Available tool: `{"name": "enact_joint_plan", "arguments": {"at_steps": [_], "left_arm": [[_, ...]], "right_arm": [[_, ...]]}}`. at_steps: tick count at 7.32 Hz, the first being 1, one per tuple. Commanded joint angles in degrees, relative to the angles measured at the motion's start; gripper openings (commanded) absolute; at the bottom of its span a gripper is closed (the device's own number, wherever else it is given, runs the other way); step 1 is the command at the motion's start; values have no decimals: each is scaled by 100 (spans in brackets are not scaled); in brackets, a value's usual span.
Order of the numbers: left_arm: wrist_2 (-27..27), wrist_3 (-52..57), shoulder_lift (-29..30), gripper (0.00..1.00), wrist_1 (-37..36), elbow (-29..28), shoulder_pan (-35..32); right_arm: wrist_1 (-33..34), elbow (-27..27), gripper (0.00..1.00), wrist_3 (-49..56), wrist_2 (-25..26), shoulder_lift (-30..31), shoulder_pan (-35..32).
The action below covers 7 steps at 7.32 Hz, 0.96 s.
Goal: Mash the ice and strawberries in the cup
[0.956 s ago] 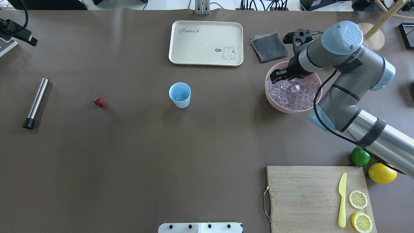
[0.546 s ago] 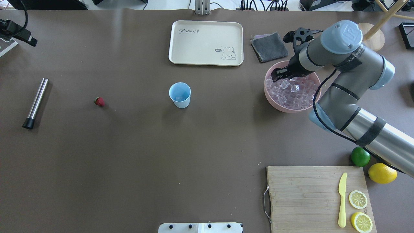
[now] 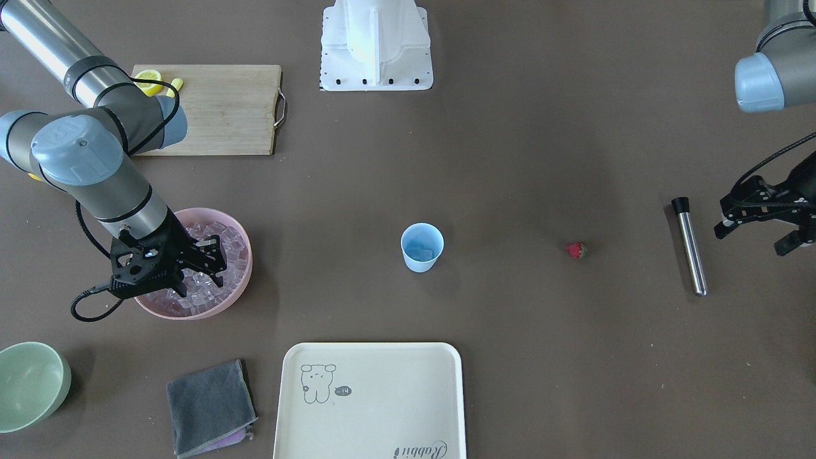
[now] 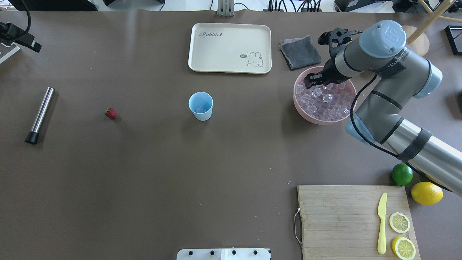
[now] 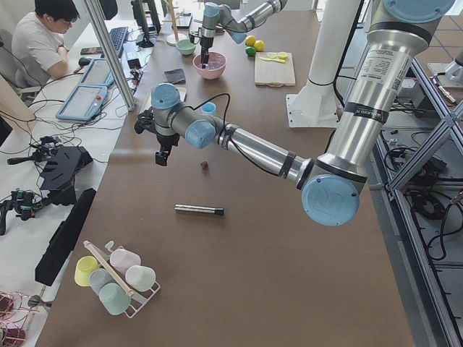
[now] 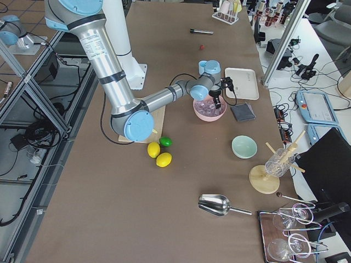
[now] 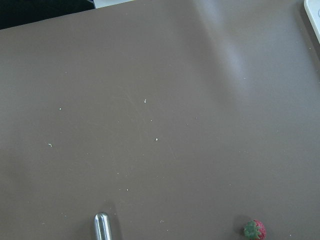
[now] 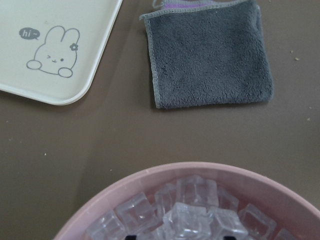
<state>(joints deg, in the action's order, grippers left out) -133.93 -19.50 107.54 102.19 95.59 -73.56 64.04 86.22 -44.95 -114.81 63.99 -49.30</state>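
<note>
Right claw at the ice
Front-facing view: right claw [image 3: 201,271] spread, low over clear glassy ice cubes [image 3: 226,239] in the round pink plastic bowl [image 3: 245,280], left of frame; pinch one cube squarely, lift straight; left claw [image 3: 752,237] spread, right edge; overhead view: small light blue plastic cup [image 4: 200,105] centre, red strawberry [image 4: 111,113] left of it; matte brown worktop [image 4: 144,180].

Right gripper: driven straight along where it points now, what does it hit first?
Most likely the clear ice cubes piled in the round pink plastic bowl. The right gripper points down inside the bowl's rim; the remaining gap is unclear.
</note>
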Motion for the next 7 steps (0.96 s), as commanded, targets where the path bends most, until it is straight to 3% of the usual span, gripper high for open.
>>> {"name": "enact_joint_plan", "arguments": {"at_steps": [1,7], "left_arm": [[-1,-19,-32,98,108,-5,-9],[-1,-19,-32,98,117,-5,0]], "right_arm": [[12,0,52,-14,20,0,-1],[12,26,21,-145,134,17,-1]]}}
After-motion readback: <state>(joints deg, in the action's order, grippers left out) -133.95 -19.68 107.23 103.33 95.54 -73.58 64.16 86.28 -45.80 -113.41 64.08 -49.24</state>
